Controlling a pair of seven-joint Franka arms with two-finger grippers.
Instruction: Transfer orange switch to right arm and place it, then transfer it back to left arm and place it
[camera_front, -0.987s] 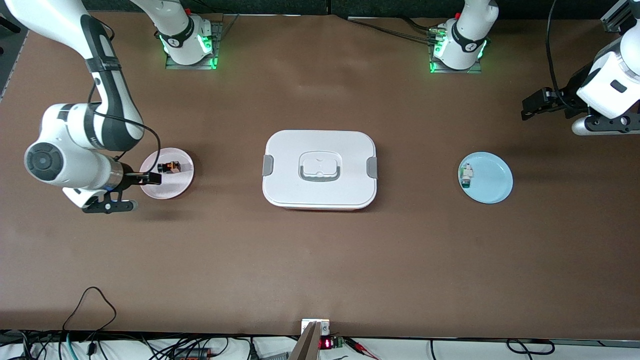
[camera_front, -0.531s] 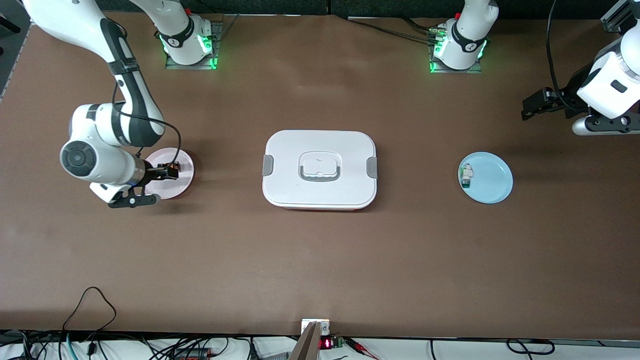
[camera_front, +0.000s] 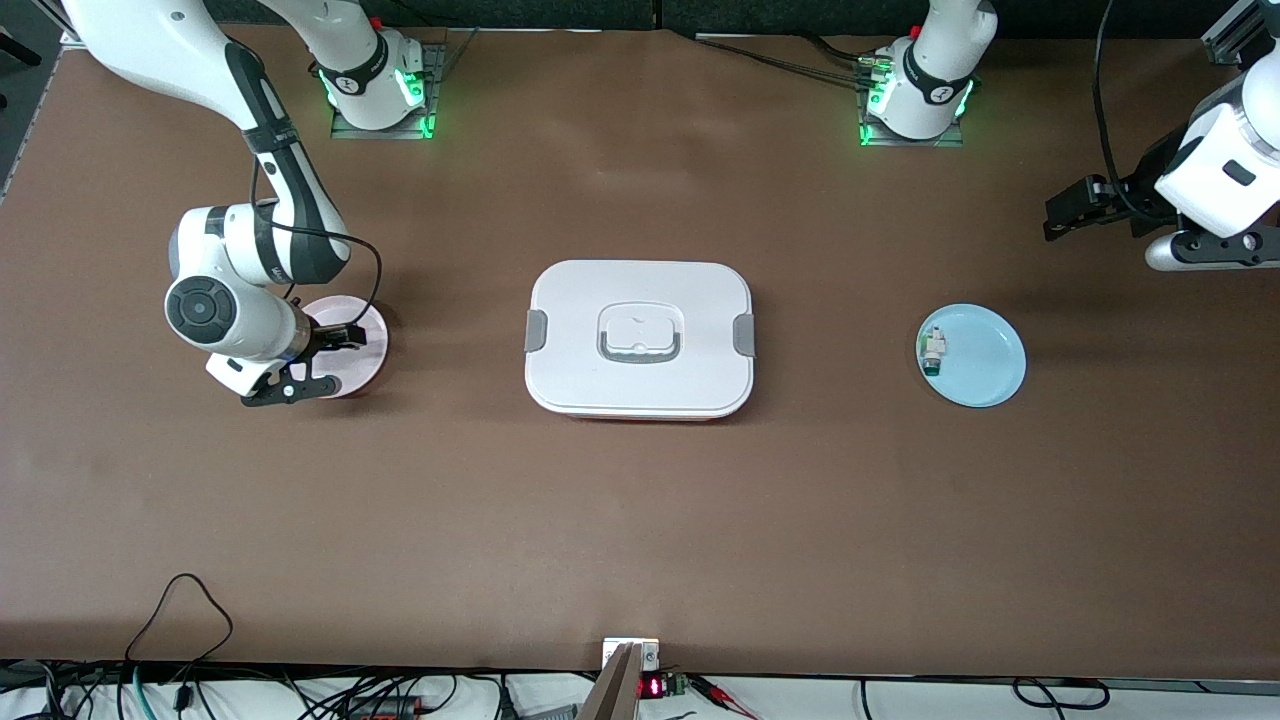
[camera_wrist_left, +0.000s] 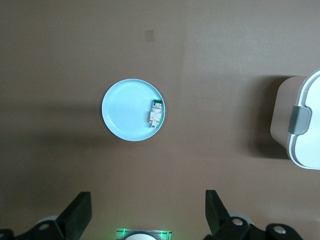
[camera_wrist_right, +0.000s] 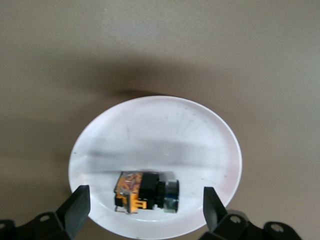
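Note:
The orange switch (camera_wrist_right: 145, 192), a small black block with orange markings, lies on its side on the pink plate (camera_wrist_right: 165, 135) toward the right arm's end of the table. My right gripper (camera_wrist_right: 145, 206) hangs open just above it, one finger on each side, touching nothing. In the front view that gripper (camera_front: 335, 340) covers the switch over the pink plate (camera_front: 368, 352). The white box (camera_front: 640, 290) stands mid-table with its lid shut. My left gripper (camera_front: 1070, 208) waits open, high over the left arm's end of the table, and holds nothing (camera_wrist_left: 147, 212).
A light blue plate (camera_front: 985, 365) lies between the box and the left arm's end, with a small white-grey part with a green tip (camera_front: 932, 352) on it. Both show in the left wrist view, plate (camera_wrist_left: 125, 110) and part (camera_wrist_left: 156, 114), beside the box's corner (camera_wrist_left: 305, 125).
My right arm has swung in from the table's end toward the box, bringing its open gripper from beside the pink plate to over the switch. The left arm has not moved.

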